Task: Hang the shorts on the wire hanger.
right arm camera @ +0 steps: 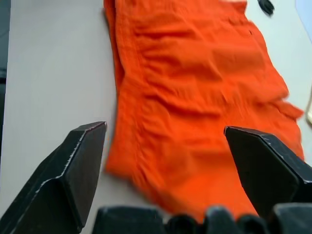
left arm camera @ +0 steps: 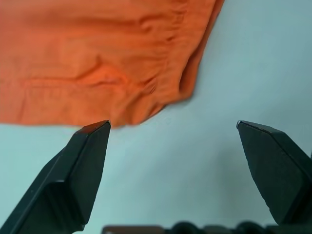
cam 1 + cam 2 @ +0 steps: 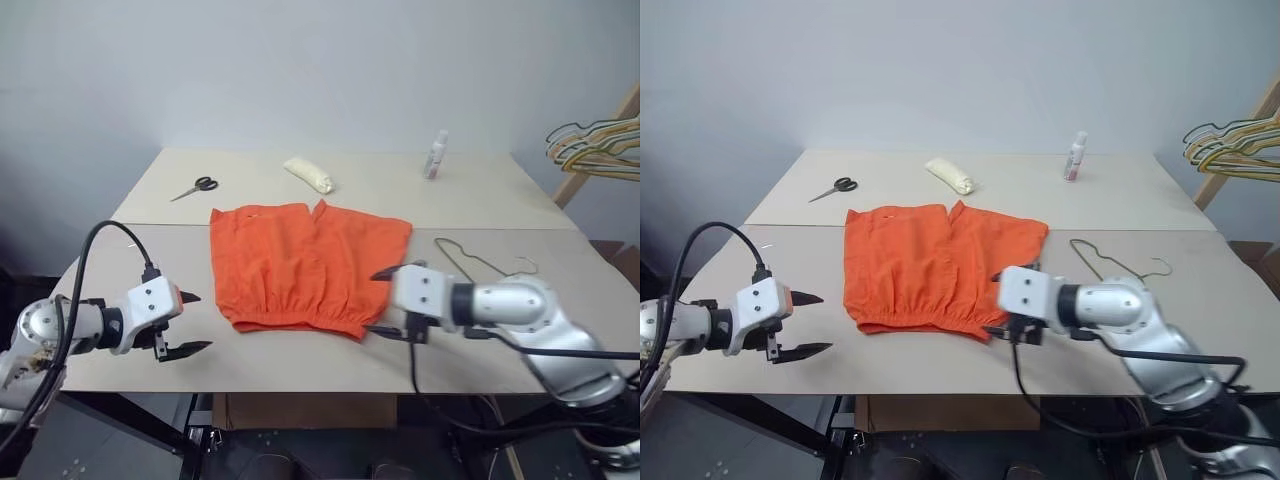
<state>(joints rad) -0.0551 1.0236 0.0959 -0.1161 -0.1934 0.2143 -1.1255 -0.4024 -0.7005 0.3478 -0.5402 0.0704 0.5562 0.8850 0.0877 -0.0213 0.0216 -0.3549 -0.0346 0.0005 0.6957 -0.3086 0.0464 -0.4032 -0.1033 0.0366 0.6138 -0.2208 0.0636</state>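
Across the bench (image 3: pixel 120 205) from the head views: the shorts (image 3: pixel 300 265) lie flat mid-bench, gathered waistband toward the near edge, leg hems toward the far edge. The wire hanger (image 3: pixel 480 262) lies flat just beside them toward the right edge, apart from the cloth, hook pointing right. My left hand (image 3: pixel 190 322) hangs over the near-left part of the bench, fingers apart, empty, short of the waistband's left corner. My right hand (image 3: pixel 385 300) hovers over the waistband's right corner, fingers apart, nothing held; it doesn't touch the cloth.

Left wrist view: fingers wide apart, bare bench between them. The waistband corner of the shorts lies ahead: puckered elastic gathers, doubled edge, matte woven fabric.

Right wrist view: fingers wide apart over the shorts, wrinkled thin cloth running away, seam along one side.

Handling judgement:
- Shorts: light, limp, will sag and fold when lifted; not fragile, low slip. Best hold is the elastic waistband, the thickest part, one corner per hand so it stays spread.
- Hanger: thin stiff wire, smooth, light, lies flush on the bench so hard to get a finger under; likely to skate. Take it at the hook or a shoulder bend.

Also on the bench: scissors (image 3: pixel 195 187) far-left, a pale roll (image 3: pixel 309 174) and a small bottle (image 3: pixel 435 154) along the far edge.
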